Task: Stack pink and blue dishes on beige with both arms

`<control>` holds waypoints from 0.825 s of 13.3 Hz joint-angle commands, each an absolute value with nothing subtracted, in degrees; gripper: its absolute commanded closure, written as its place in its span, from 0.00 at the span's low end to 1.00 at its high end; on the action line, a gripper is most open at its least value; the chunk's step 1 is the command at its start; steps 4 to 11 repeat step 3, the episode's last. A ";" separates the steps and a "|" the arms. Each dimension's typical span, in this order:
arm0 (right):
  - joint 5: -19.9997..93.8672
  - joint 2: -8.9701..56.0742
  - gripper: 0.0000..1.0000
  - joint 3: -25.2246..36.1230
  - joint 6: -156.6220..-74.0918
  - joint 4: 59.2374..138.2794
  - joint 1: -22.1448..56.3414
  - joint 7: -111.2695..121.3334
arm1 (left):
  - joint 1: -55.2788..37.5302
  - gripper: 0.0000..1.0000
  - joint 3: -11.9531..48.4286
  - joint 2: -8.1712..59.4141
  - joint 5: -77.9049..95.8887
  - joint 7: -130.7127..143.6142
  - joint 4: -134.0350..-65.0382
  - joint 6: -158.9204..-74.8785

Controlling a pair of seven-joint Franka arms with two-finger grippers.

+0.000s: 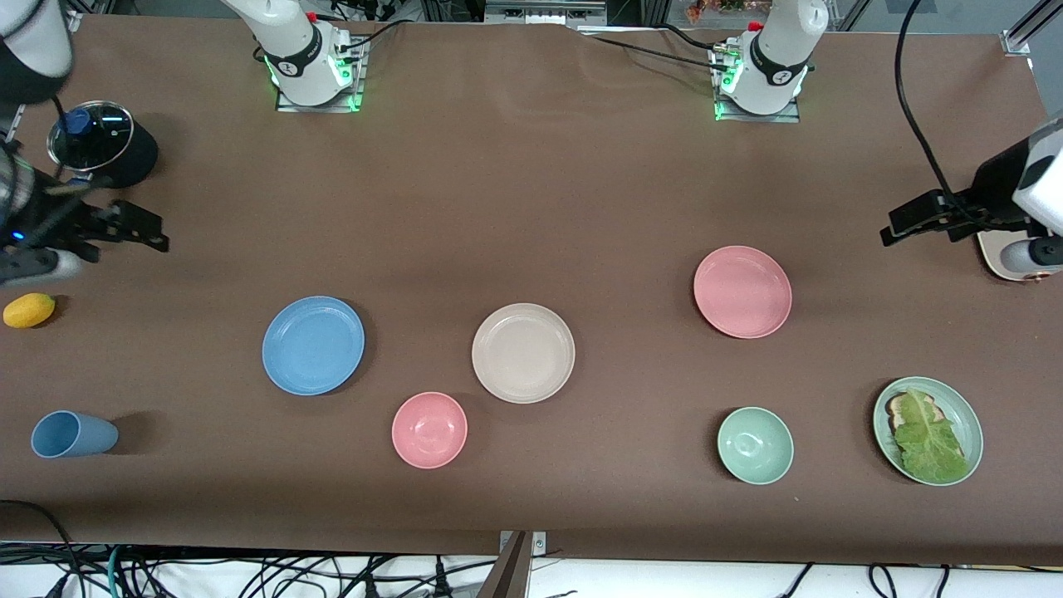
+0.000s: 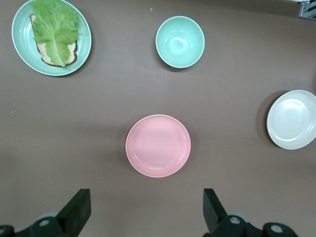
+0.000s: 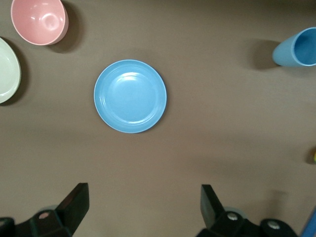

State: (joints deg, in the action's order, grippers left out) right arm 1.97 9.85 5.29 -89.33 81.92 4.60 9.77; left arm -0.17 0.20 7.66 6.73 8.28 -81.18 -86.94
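Three equal plates lie on the brown table. The beige plate (image 1: 523, 352) is in the middle, the sky-blue plate (image 1: 313, 345) lies toward the right arm's end, and the salmon-pink plate (image 1: 742, 291) lies toward the left arm's end. My right gripper (image 1: 158, 231) hangs open and empty, high over the table's edge at its own end. Its wrist view shows the blue plate (image 3: 130, 96) well ahead of the fingers (image 3: 144, 210). My left gripper (image 1: 890, 228) is open and empty at the other end. The pink plate (image 2: 158, 145) and beige plate (image 2: 292, 119) lie below it (image 2: 145, 212).
A pink bowl (image 1: 429, 429) sits just nearer the camera than the beige plate. A mint bowl (image 1: 755, 445) and a mint plate with lettuce (image 1: 928, 429) lie nearer the camera than the pink plate. A blue cup (image 1: 73, 433), a lemon (image 1: 29, 310) and a lidded black pot (image 1: 100, 141) are at the right arm's end.
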 commanded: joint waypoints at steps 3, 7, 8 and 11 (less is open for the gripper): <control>0.09 11.51 0.00 5.27 -85.25 78.31 4.48 9.23 | -0.09 0.00 5.79 3.52 -0.17 8.26 -82.97 -84.99; 0.09 11.51 0.00 5.27 -85.25 78.31 4.48 9.23 | -0.09 0.00 5.79 3.52 -0.17 8.26 -82.97 -84.99; 0.09 11.51 0.00 5.27 -85.25 78.31 4.48 9.23 | -0.09 0.00 5.79 3.52 -0.17 8.26 -82.97 -84.99; 0.09 11.51 0.00 5.27 -85.25 78.31 4.48 9.23 | -0.09 0.00 5.79 3.52 -0.17 8.26 -82.97 -84.99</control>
